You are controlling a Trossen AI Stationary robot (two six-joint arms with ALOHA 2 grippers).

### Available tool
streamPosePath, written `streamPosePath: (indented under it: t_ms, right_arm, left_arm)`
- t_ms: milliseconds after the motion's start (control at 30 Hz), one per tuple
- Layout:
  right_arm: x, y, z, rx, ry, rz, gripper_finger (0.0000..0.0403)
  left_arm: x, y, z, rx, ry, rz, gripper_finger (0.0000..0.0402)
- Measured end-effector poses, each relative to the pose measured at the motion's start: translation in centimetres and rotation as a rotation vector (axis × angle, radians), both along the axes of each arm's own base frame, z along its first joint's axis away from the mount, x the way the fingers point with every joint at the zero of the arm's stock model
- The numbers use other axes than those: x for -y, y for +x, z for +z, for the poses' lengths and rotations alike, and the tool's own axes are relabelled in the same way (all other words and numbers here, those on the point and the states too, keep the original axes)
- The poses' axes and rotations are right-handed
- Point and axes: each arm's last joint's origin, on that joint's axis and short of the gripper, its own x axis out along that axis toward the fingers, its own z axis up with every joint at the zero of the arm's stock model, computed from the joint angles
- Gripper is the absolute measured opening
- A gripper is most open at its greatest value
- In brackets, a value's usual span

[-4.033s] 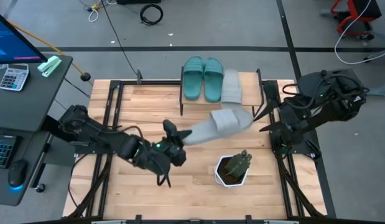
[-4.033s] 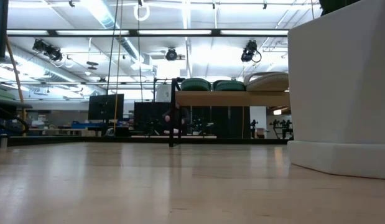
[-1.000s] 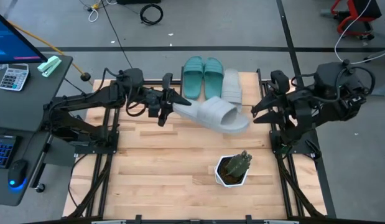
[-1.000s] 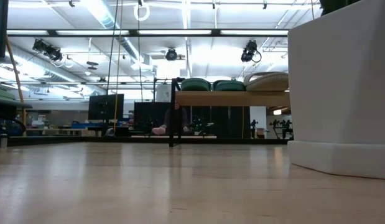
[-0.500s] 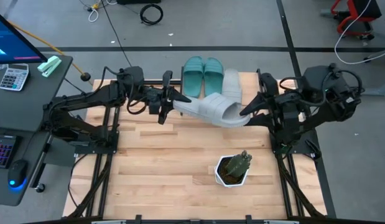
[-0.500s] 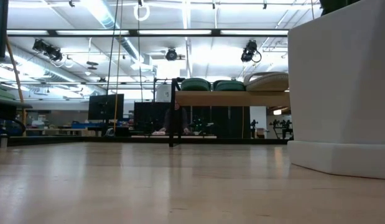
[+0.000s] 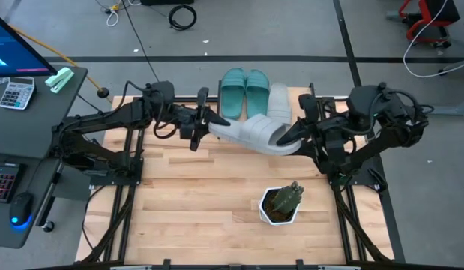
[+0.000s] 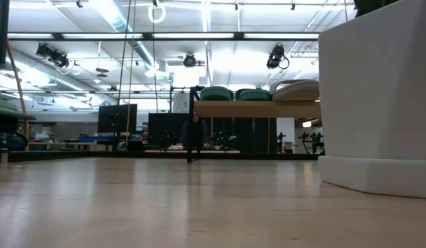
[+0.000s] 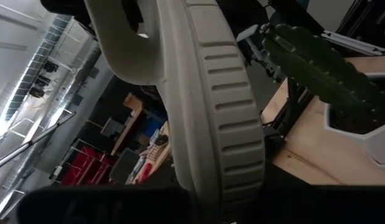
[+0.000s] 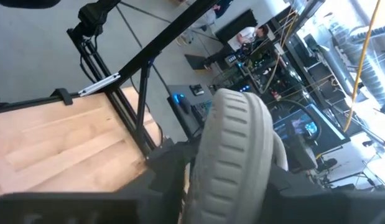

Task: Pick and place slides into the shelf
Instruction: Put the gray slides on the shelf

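Grey slide [image 7: 255, 133] held over wooden table [image 7: 187, 202], lab floor w/ cables around.
Left gripper [image 7: 205, 126] pinches its heel, right gripper [image 7: 290, 133] clamps toe; shelf [image 7: 291, 100] behind carries three slides.

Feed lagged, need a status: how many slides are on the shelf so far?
Three are on the shelf: two teal slides and one grey slide. The last grey slide is held between the left end effector and right end effector, not yet placed.

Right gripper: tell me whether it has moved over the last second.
Yes. The right gripper has moved left, from the table's right edge to the grey slide.
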Motion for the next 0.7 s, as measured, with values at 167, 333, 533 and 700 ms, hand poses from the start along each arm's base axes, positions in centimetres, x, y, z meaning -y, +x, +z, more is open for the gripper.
streamPosePath:
  t_ms: [167,333,533,700]
  right_arm:
    - [0.1,-0.1,0.0,0.006,-0.024,-0.02,0.0034]
    - [0.9,-0.6,0.2,0.023,-0.079,-0.18,0.0033]
    - [3.0,-1.0,0.2,0.005,-0.107,-0.357,0.0033]
    - [3.9,-1.0,0.3,0.015,-0.127,-0.419,0.0033]
  left_arm:
    - [0.0,0.2,-0.3,-0.027,-0.008,0.0,0.0062]
    - [-0.7,0.6,-0.7,-0.06,-0.111,0.027,0.0063]
    - [-2.0,0.7,-1.3,-0.105,-0.219,0.157,0.018]
    - [-2.8,0.4,-1.2,-0.103,-0.279,0.202,0.0251]
